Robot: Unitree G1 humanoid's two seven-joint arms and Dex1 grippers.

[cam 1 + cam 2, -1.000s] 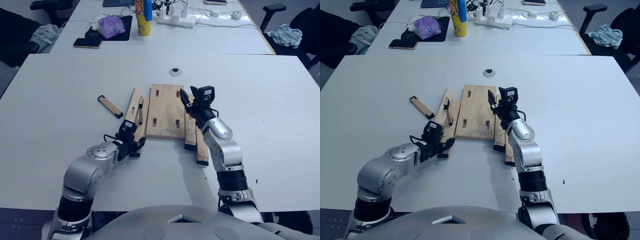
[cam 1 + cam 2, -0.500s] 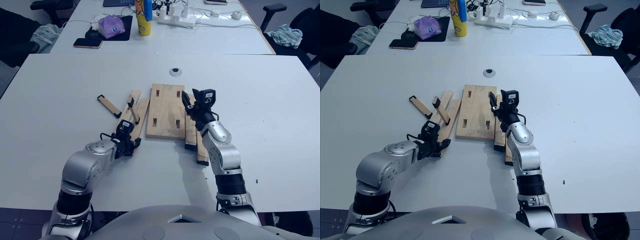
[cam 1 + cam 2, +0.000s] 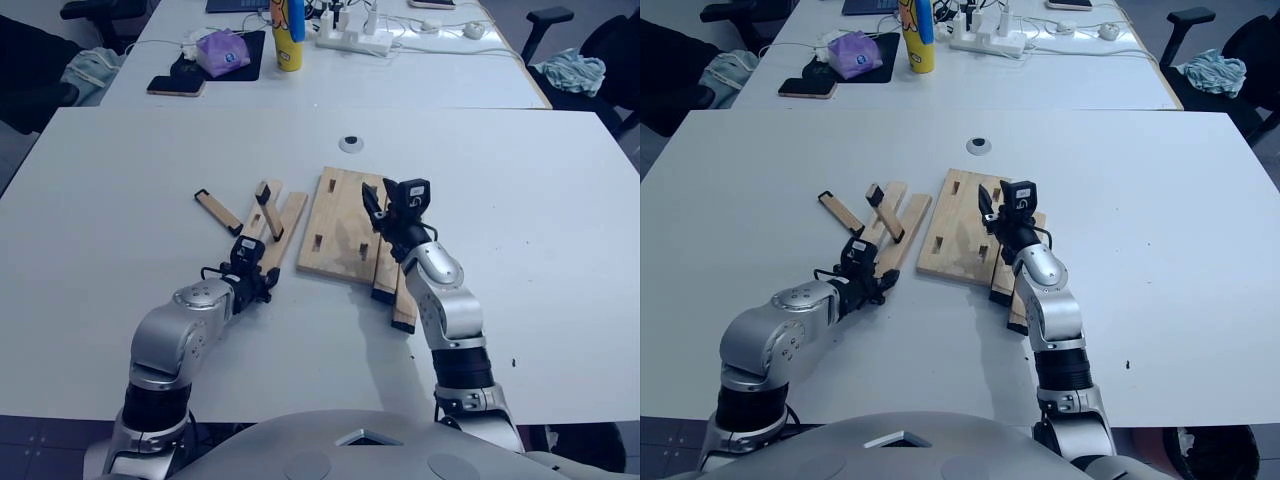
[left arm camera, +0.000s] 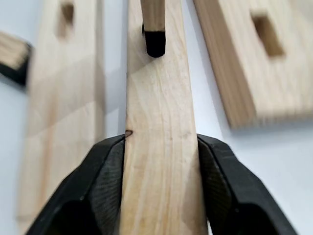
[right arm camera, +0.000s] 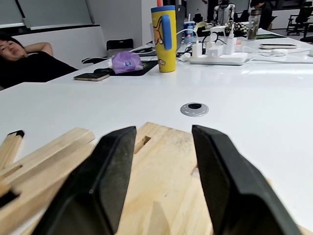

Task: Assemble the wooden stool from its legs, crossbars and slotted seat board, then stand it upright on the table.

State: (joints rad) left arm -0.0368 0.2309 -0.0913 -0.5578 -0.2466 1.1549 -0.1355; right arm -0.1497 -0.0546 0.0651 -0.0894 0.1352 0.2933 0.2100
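Left eye view showed us the left gripper (image 3: pixel 257 275) low over the white table (image 3: pixel 120 180), near the front and left of centre. It was closed on the near end of a long flat pale wooden slat (image 3: pixel 284 226) that ran away toward the far right. From the left wrist view we saw its two black fingers (image 4: pixel 108 169) pressed against both long edges of that slat.

Just left of it lay a second flat wooden slat with a slot (image 3: pixel 256 212), and a short wooden bar with black ends (image 3: pixel 269 211) stood up from the gripped slat. Another short black-tipped bar (image 3: pixel 218 212) lay apart, farther left.

The pale rectangular wooden seat board with four slots (image 3: pixel 342 225) lay skewed at the table's centre, just right of the gripped slat. Its right edge lay beside a pair of wooden legs (image 3: pixel 392 285) that stuck out toward the near side.

The right gripper (image 3: pixel 383 207) hung over the seat board's far right part, its fingers (image 5: pixel 112 171) partly open with nothing between them. They did not touch the wood.

Beyond the seat board a round grey grommet (image 3: pixel 351 144) sat in the tabletop.
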